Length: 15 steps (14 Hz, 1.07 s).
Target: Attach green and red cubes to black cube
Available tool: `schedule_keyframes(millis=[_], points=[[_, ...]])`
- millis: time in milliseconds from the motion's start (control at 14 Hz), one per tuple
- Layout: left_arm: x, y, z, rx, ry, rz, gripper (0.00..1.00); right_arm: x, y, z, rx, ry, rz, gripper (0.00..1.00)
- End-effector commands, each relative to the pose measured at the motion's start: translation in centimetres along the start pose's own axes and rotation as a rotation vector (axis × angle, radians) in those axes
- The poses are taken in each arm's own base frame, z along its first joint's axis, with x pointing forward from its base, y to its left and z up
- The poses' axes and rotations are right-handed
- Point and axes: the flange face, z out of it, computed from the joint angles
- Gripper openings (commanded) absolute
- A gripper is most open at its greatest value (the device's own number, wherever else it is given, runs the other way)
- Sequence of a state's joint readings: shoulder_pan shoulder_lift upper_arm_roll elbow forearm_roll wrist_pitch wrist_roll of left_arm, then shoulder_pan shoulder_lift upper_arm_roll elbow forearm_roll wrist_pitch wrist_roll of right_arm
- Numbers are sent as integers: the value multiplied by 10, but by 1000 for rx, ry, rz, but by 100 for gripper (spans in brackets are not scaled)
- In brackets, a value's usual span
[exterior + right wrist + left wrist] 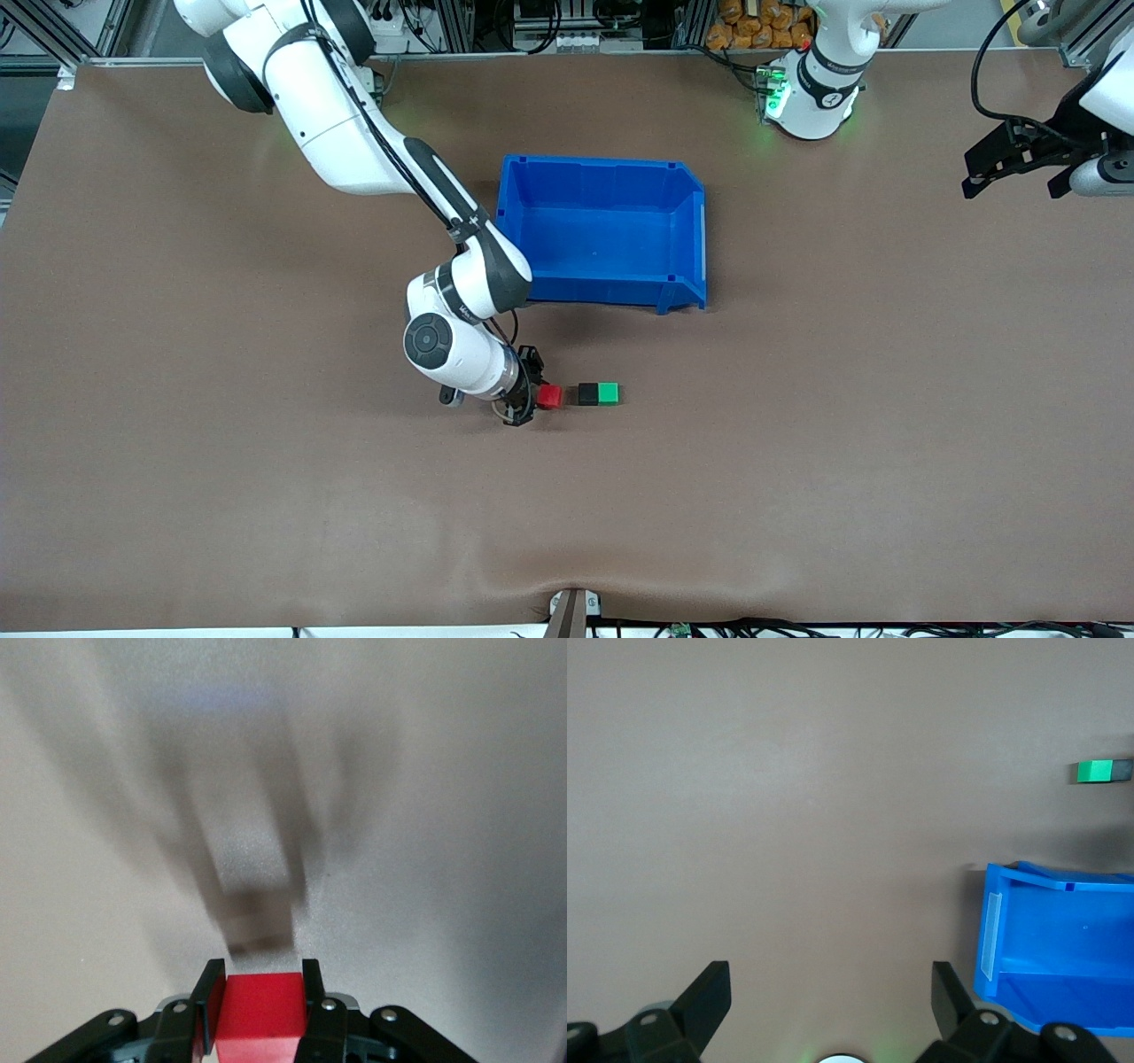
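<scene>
The red cube [260, 1017] is shown clamped on 2 flat side faces between the fingers of the right gripper [530, 396], low over the table [266, 496]. Just ahead of the fingertips lie the black cube [588, 393] and green cube [608, 393], touching. The cubes are judged light, rigid and smooth. The left gripper [1019, 168] is parked open, well apart.
</scene>
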State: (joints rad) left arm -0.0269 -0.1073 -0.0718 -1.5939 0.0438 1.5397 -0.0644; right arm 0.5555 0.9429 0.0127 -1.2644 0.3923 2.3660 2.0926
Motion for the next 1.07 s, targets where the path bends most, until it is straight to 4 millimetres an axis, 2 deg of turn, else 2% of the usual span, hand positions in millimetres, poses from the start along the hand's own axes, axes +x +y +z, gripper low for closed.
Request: schedule_keyframes(millis=[0,643,1000], points=[[1,1,-3,16,10,-6,100,-10,3,7,10,-18,8,0],[1,0,-3,16,9,-9,100,-19,17,20,1,-5,-18,0],[1,0,-3,16,9,-9,100,-20,17,25,13,-9,-24,0]])
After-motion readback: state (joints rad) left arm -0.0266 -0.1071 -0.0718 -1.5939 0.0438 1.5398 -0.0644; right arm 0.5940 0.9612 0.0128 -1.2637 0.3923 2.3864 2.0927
